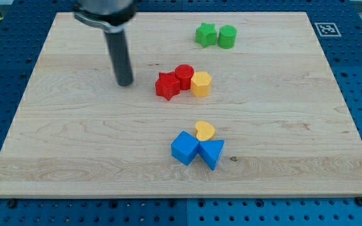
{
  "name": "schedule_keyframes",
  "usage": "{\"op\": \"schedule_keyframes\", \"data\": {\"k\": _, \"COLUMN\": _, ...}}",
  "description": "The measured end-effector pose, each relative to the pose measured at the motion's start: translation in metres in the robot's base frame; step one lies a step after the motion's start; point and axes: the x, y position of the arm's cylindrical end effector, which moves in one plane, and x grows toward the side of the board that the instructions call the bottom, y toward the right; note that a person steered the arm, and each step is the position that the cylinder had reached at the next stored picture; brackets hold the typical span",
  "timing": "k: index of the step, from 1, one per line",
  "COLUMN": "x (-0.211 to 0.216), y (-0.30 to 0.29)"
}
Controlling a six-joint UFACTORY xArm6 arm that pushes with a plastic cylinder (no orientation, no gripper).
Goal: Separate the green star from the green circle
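The green star (205,34) lies near the view's top, right of centre, touching the green circle (227,36) on its right side. My tip (125,83) rests on the board well to the left of and below both green blocks, and left of the red star. It touches no block.
A red star (167,85), a red circle (183,76) and a yellow hexagon (201,83) cluster at the board's middle. Below them sit a yellow heart (205,131), a blue cube (185,148) and a blue triangle (211,152). The wooden board (294,125) lies on a blue pegboard table.
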Motion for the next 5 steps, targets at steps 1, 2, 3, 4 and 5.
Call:
{"op": "schedule_keyframes", "data": {"k": 1, "x": -0.078, "y": -0.014}}
{"op": "schedule_keyframes", "data": {"k": 2, "x": -0.154, "y": 0.017}}
{"op": "schedule_keyframes", "data": {"k": 3, "x": -0.189, "y": 0.079}}
{"op": "schedule_keyframes", "data": {"k": 4, "x": -0.182, "y": 0.155}}
{"op": "schedule_keyframes", "data": {"k": 5, "x": -0.154, "y": 0.205}}
